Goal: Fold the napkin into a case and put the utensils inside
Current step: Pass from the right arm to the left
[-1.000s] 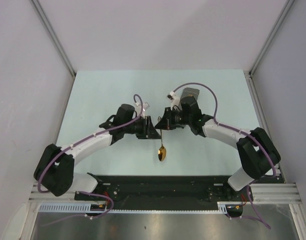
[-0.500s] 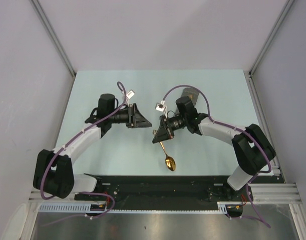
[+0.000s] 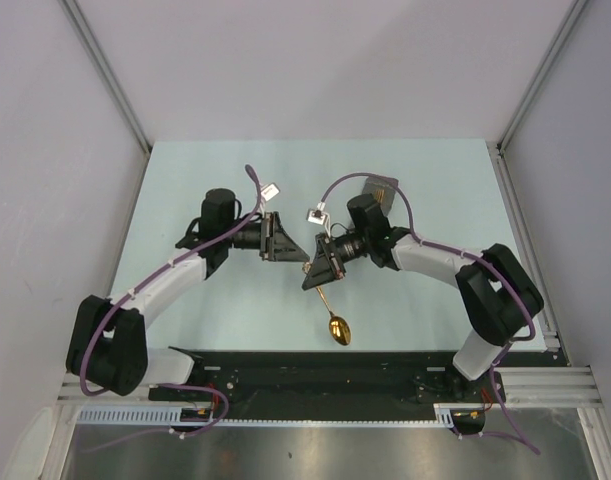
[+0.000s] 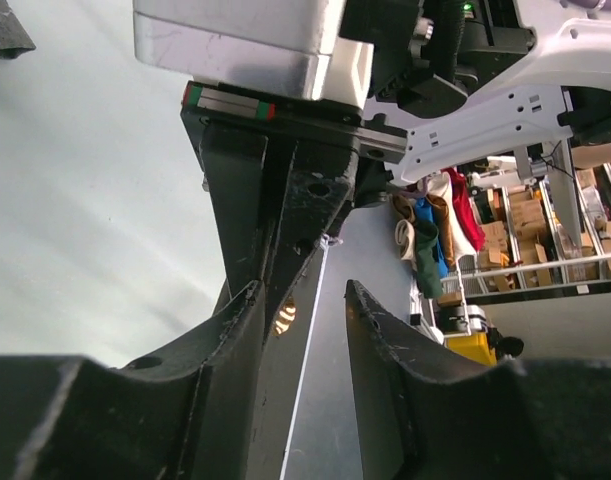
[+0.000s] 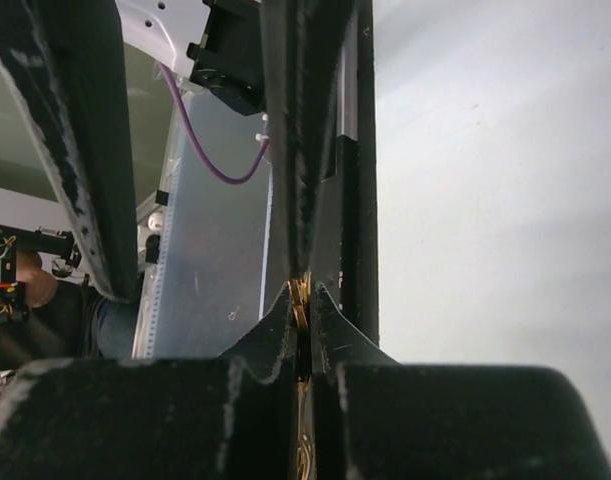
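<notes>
Right claw (image 3: 320, 280) pinches the gold spoon (image 3: 333, 314) tight by its thin handle, so the bowl hangs free. Left claw (image 3: 293, 248) sits near, fingers (image 4: 235, 340) apart, empty.

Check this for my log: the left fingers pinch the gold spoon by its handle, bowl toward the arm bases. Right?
Not the left: the right fingers pinch the spoon by its handle, as the right wrist view shows. The rest holds.
</notes>
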Action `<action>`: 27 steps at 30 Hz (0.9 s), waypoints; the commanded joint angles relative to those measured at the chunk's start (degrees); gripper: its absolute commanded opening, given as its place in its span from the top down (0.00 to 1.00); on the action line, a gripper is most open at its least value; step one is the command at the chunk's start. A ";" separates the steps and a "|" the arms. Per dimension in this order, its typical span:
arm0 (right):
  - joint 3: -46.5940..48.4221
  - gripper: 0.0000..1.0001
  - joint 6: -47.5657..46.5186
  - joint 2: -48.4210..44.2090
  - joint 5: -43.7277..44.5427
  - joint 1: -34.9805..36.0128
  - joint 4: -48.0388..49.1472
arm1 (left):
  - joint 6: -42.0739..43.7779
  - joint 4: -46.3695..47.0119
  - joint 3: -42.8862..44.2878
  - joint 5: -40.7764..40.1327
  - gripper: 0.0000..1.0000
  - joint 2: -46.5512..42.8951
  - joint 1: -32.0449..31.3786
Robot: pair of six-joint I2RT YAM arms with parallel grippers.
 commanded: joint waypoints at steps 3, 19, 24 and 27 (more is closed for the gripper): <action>0.80 1.00 1.69 -1.28 -2.26 0.56 4.32 | 3.67 -1.97 0.12 0.29 0.57 0.94 -1.31; -1.84 0.87 5.29 -4.62 -0.59 -0.85 9.68 | -0.80 4.08 -2.51 3.45 0.91 1.03 -3.24; -3.41 0.60 3.89 -7.34 5.88 -2.34 4.70 | -5.61 10.91 -3.74 -1.20 1.00 -3.09 0.44; -7.02 0.35 3.97 -10.85 14.75 -4.36 1.87 | -6.08 13.92 -3.83 -7.08 1.00 -6.08 3.08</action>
